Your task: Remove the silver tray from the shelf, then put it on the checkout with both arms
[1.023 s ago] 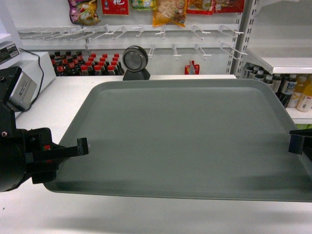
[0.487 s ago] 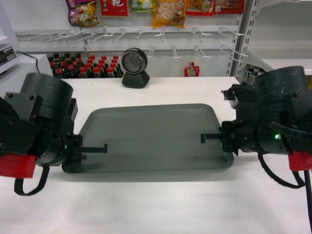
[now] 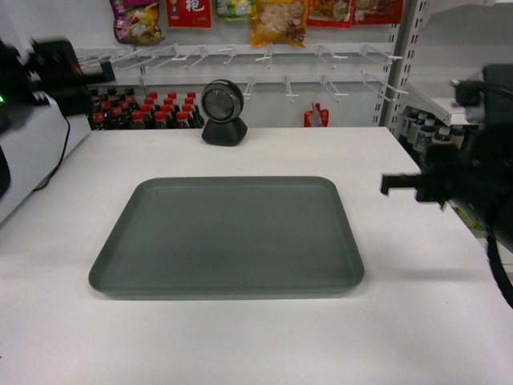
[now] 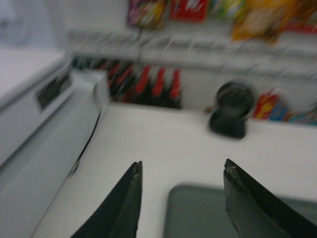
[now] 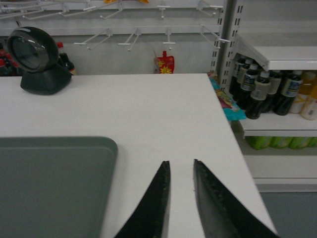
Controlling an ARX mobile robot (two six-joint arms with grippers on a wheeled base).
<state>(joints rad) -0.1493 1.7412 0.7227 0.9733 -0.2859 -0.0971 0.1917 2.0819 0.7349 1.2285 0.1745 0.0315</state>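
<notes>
The silver tray (image 3: pixel 228 237) lies flat and bare on the white checkout (image 3: pixel 240 353), touched by neither arm. High at the far left, my left arm (image 3: pixel 56 68) shows only as a blur. In the left wrist view the left gripper (image 4: pixel 182 163) is open wide above the counter, with the tray's corner (image 4: pixel 208 213) below its fingers. My right gripper (image 3: pixel 390 186) hangs beyond the tray's right end. Its fingers (image 5: pixel 181 161) stand a narrow gap apart with nothing between them, and the tray (image 5: pixel 49 183) sits to their left. The shelf (image 5: pixel 292 52) is at the right.
A black round scanner (image 3: pixel 223 112) stands at the counter's back. Red-capped bottles (image 3: pixel 152 112) line the wall behind it, under hanging snack packs (image 3: pixel 276 20). A white machine (image 3: pixel 32 152) sits at the left edge. Drink bottles (image 5: pixel 262 89) fill the right shelf beside the counter's edge.
The tray went from held up near the camera to lying on the counter. Both grippers have let go of its ends and drawn back, the left up and outward, the right to the right.
</notes>
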